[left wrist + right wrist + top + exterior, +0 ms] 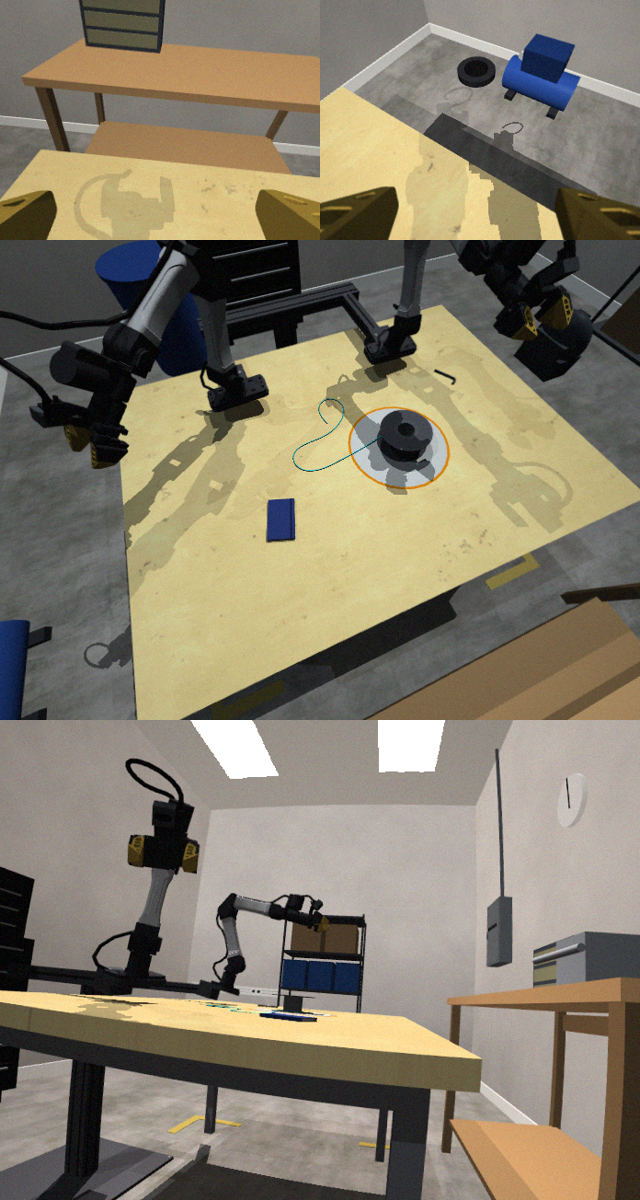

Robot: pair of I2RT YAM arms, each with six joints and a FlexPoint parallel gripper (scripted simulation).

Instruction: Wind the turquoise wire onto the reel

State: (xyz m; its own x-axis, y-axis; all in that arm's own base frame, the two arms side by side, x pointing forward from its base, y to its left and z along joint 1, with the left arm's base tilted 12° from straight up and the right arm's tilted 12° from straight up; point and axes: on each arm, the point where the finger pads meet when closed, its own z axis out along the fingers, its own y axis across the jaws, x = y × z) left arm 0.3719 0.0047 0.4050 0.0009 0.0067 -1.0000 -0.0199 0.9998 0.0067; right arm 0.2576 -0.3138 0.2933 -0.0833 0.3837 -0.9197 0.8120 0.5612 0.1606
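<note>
Top view: turquoise thin wire point(310, 471) point(219, 1006) trails from black flanged reel point(391, 432) point(292, 1003) toward right arm's side. Reel nearer left arm's base. Right gripper point(88, 448) point(163, 852) point(476, 200), left gripper point(542, 322) point(322, 923) point(156, 205) both parted, nothing held.

Looks like a workshop: workbench point(542, 990) point(185, 78), tyre point(463, 79), blue air compressor point(13, 668) point(539, 88).

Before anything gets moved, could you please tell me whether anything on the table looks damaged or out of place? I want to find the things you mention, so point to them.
Nothing looks damaged. The notebook point(280, 519) point(288, 1017) and hex key point(445, 374) seem unrelated to winding, but both lie outside the ring point(449, 451), clear of the wire point(310, 470).
</note>
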